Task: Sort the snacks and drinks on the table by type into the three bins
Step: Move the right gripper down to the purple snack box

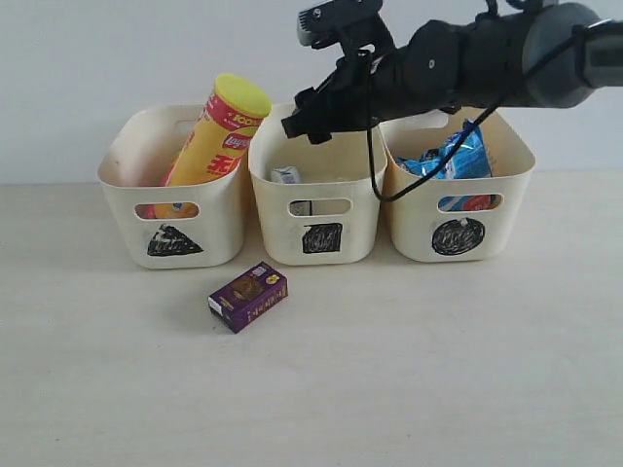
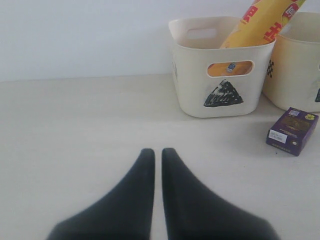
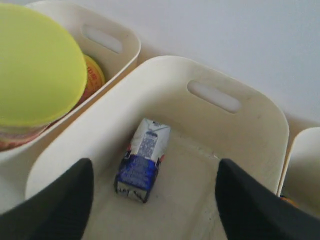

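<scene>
Purple with yellow print, the small snack box (image 1: 247,297) (image 2: 292,131) lies flat on the table (image 1: 438,370). It is just in front of the square bin (image 1: 282,233) (image 3: 175,100) and a bit toward the triangle side. It touches no bin, and nothing holds it.

Inside the square bin a blue-and-white milk carton (image 1: 286,175) (image 3: 142,160) lies on its side on the bottom. It is the only thing seen in there.

The right gripper (image 1: 304,119) (image 3: 154,165) hangs over the square bin. Its two black fingers (image 3: 55,205) are spread wide apart, with the milk carton down below, between them. They hold nothing.

Left of the square bin, almost touching it, stands the triangle bin (image 1: 127,195) (image 2: 190,75). A yellow Lay's crisp tube (image 1: 219,136) (image 2: 255,27) leans in it, and its yellow lid sticks up over the rim. Something orange and red shows through the handle hole, but I cannot tell what it is.

Right of the square bin stands the circle bin (image 1: 506,195). A crinkly blue bag (image 1: 458,156) pokes up out of it.

The left gripper (image 2: 157,152) is low over the table, far out past the triangle bin, away from the square bin. Its fingers (image 2: 135,200) are pressed nearly together with only a thin gap, and nothing is in them. It does not show in the exterior view.
</scene>
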`<action>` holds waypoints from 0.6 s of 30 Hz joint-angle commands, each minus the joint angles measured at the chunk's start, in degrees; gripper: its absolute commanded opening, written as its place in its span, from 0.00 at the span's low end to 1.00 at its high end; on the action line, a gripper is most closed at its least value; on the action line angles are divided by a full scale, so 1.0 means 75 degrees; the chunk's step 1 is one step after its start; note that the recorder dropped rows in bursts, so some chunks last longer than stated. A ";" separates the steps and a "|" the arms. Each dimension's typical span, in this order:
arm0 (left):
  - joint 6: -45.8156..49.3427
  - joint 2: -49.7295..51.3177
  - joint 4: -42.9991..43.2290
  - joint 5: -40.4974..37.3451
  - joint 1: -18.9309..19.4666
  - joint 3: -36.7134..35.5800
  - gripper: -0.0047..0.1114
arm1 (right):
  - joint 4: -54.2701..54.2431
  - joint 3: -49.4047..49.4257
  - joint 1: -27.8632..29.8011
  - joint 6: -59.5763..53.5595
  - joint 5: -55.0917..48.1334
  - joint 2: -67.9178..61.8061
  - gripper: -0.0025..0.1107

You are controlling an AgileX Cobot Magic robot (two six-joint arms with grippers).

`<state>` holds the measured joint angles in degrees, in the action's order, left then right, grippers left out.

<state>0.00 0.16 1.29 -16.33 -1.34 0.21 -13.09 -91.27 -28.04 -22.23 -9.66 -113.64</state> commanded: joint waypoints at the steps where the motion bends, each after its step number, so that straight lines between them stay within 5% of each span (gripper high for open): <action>1: -0.0060 -0.0021 -0.0052 0.0059 0.0019 -0.0028 0.08 | 0.0047 -0.0040 0.0014 -0.0525 -0.1256 0.0447 0.37; 6: -0.0060 -0.0021 -0.0052 0.0059 0.0019 -0.0028 0.08 | 0.0047 -0.0040 0.0014 -0.0950 -0.2306 0.0689 0.02; 18: -0.0060 -0.0021 -0.0052 0.0059 0.0019 -0.0028 0.08 | -0.0195 -0.0040 -0.0848 -0.4354 -0.4668 0.0769 0.02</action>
<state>0.00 0.16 1.29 -16.33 -1.34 0.21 -13.57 -91.27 -32.49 -47.31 -40.90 -108.70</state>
